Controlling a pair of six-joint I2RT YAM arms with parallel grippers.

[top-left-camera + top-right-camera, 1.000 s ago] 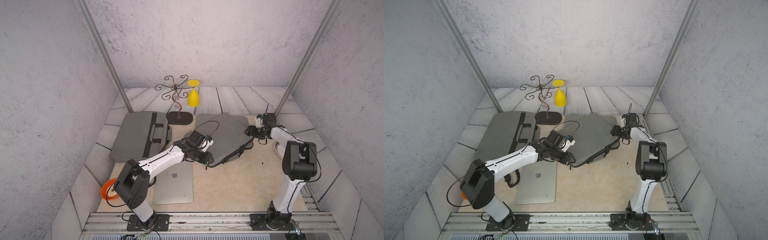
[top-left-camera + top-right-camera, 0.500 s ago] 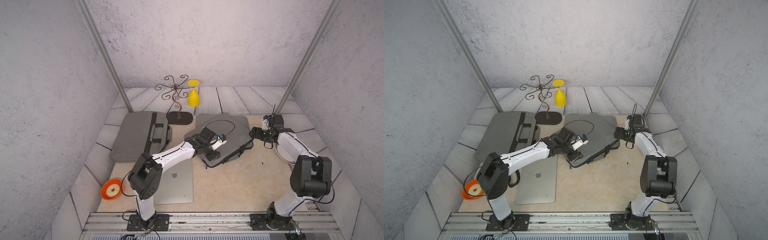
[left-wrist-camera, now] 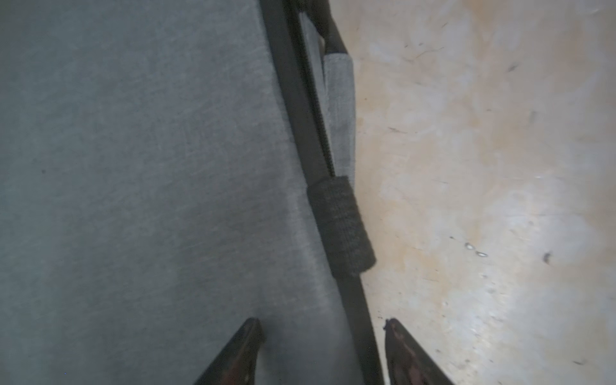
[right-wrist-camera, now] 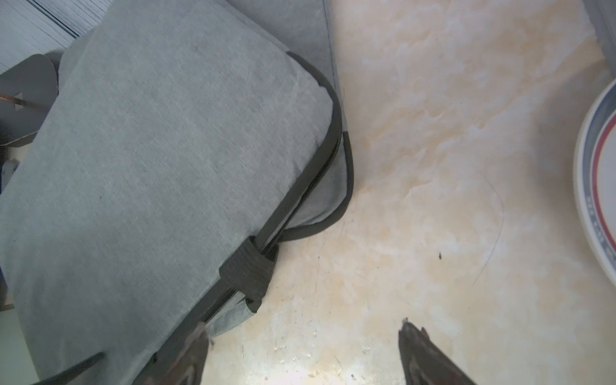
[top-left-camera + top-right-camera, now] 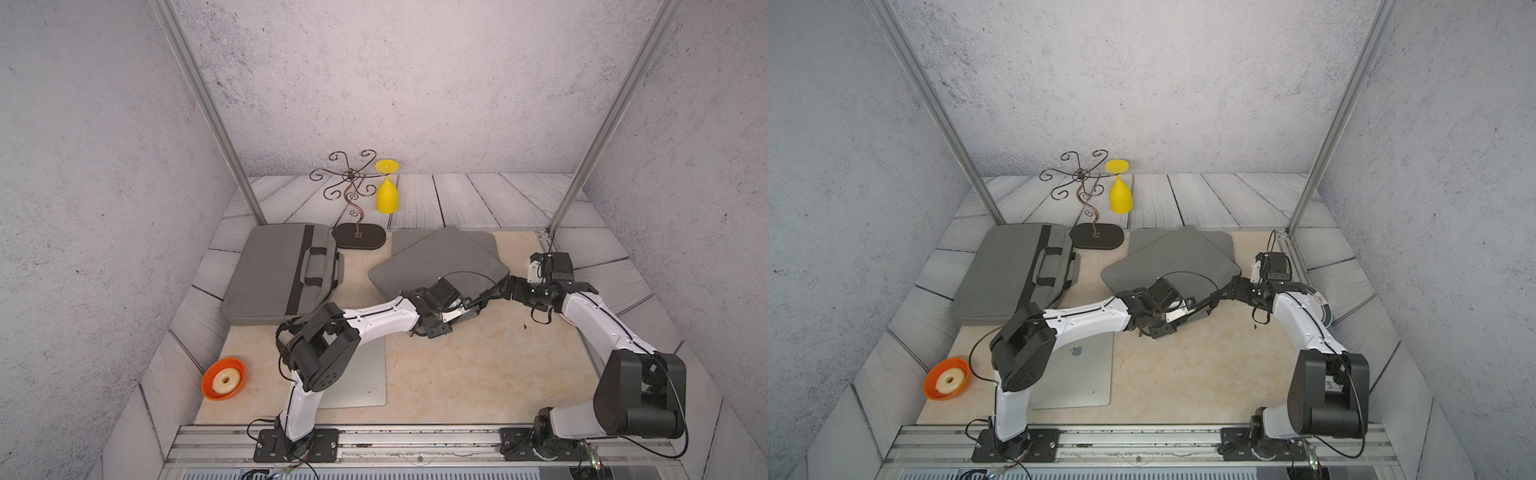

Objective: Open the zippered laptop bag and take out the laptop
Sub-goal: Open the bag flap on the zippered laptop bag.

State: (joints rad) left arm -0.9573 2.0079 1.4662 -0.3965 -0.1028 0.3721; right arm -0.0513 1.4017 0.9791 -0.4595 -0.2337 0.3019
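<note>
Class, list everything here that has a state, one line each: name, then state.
Laptop: closed, out of any bag.
Middle bag: gaping at one corner.
Handled bag: lying flat.
Yellow glass: upside down.
Orange bowl: holding a doughnut.
Left gripper: open.
Right gripper: open.

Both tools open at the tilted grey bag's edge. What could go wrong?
1. The left tool and right tool crowd the same edge of the tilted grey bag; they could collide.
2. Nothing pins the bag, which lies on another sleeve; a pull may just drag it.
3. The plate sits close by the right arm and might get knocked.
</note>
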